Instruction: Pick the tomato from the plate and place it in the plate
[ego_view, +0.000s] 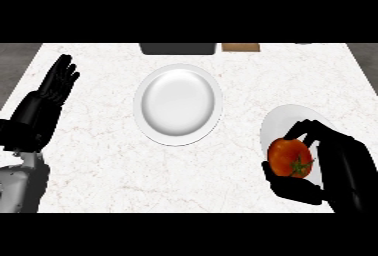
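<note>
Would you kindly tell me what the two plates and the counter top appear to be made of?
Centre plate: likely glazed ceramic, plain white with a soft sheen across its well. Right plate: looks the same, white and smooth, though the right hand holding the tomato hides part. Counter top: probably marble or a similar stone, white with faint reddish veins.

Right hand (345, 162) curls round tomato (288, 157); left hand (56, 83) open.
</note>
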